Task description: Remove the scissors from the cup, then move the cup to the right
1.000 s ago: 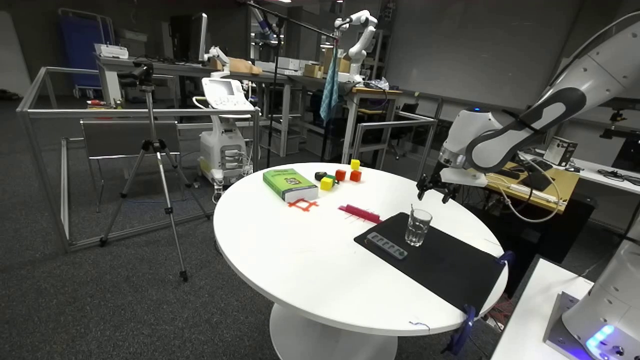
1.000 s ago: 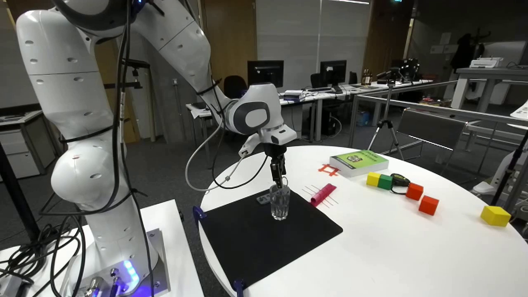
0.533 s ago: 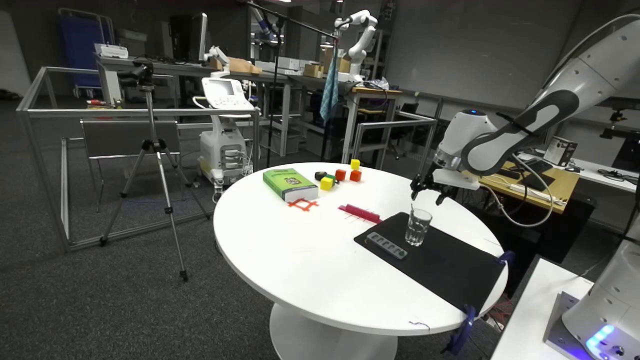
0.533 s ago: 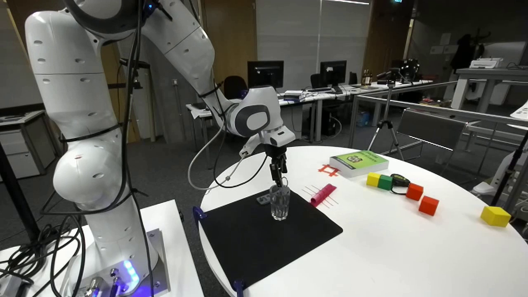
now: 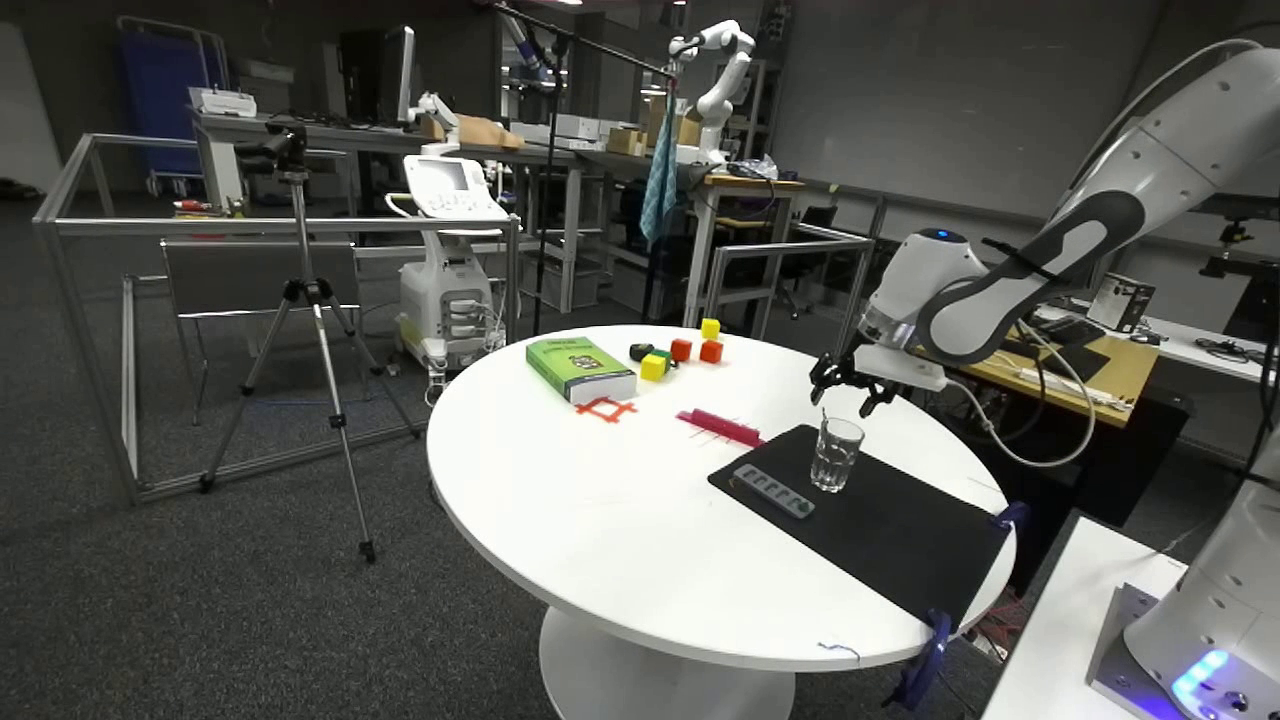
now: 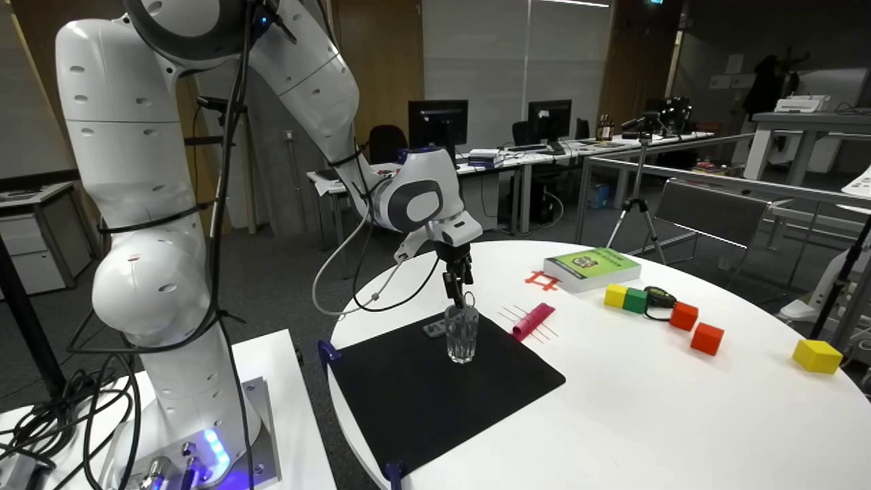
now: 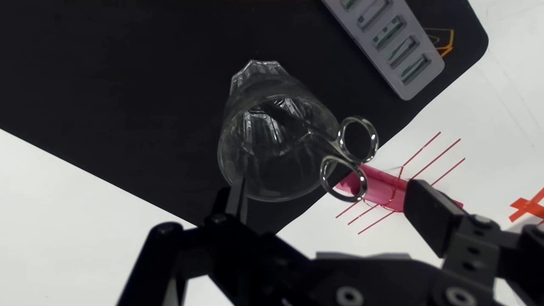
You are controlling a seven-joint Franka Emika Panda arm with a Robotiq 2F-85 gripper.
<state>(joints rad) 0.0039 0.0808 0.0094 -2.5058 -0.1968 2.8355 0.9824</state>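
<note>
Scissors (image 7: 326,135) show both loops (image 7: 375,141) only in wrist view.

Black gripper (image 7: 327,196), silver-handled scissors (image 7: 341,144), clear colourless tumbler (image 6: 462,333), black mat (image 6: 422,401) with yellow-orange lines (image 7: 452,39), grey slotted bar (image 7: 382,59) showing green, pink tube (image 6: 533,322) with crimson sticks (image 7: 436,158), orange-red lattice (image 7: 529,207), green-covered book (image 6: 593,267) with white pages (image 5: 605,388), white table (image 6: 646,408), red cubes (image 6: 708,338), yellow cubes (image 6: 818,356), green cube (image 6: 636,300)

scissors (image 7: 335,147) in cup (image 6: 462,340) | cup on mat (image 6: 422,401) | mat on table (image 6: 653,408)
</note>
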